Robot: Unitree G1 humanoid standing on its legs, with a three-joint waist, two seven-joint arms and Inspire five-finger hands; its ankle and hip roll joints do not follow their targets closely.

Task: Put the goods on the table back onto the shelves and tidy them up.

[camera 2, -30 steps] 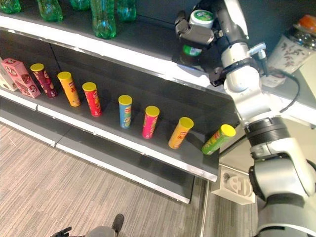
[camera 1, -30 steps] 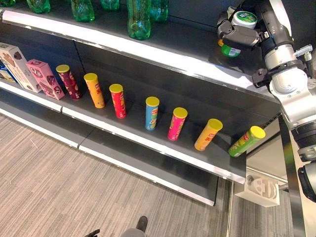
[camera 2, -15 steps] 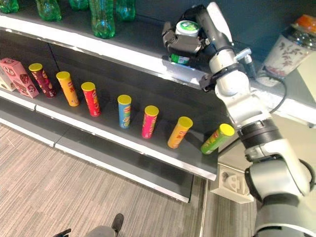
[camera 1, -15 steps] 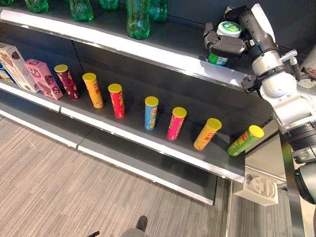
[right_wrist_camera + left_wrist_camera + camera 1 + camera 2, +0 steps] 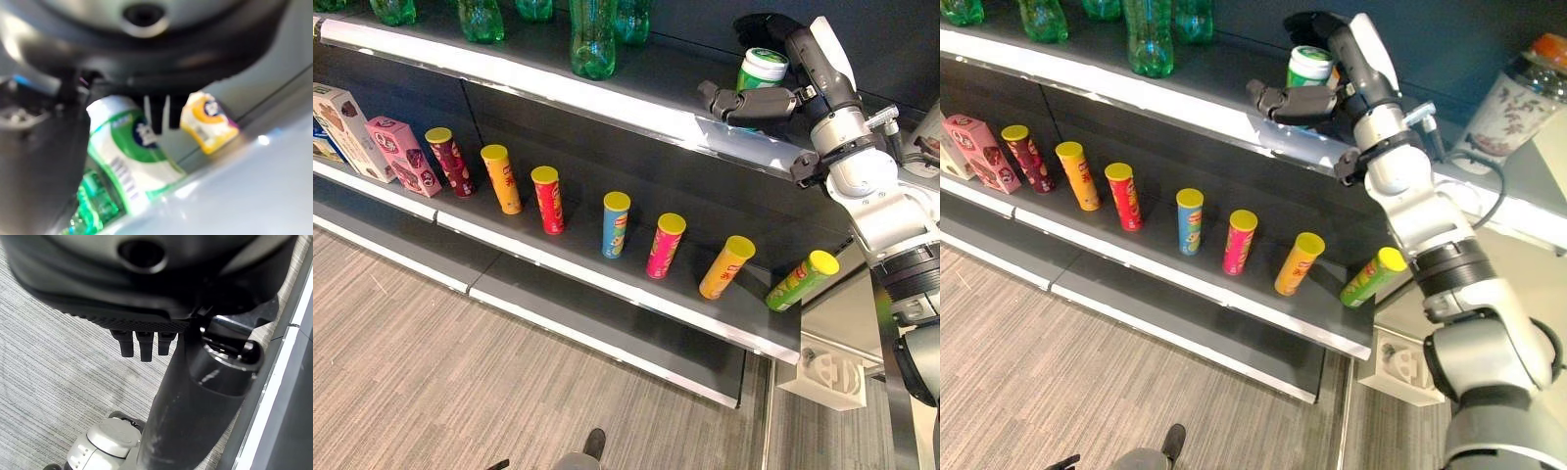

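A green-and-white canister (image 5: pixel 761 70) stands upright on the upper shelf (image 5: pixel 558 90), near its right end. My right hand (image 5: pixel 759 100) is open, its thumb stretched straight out in front of the canister's lower part and its fingers behind it, no longer curled round it. In the right wrist view the canister (image 5: pixel 132 152) sits between the thumb and the fingers, with a yellow canister (image 5: pixel 208 120) on the shelf behind it. My left hand (image 5: pixel 141 342) hangs open above the carpet.
Several chip tubes (image 5: pixel 616 223) stand in a row on the lower shelf; the green one (image 5: pixel 801 279) at the right end stands upright like the others. Boxes (image 5: pixel 401 155) stand at the left. Green bottles (image 5: pixel 592 39) line the upper shelf. A patterned jar (image 5: pixel 1518 93) sits far right.
My right hand was shut on the canister and carried it leftward over the shelf. Now the fingers have opened and the canister stands on the shelf on its own.
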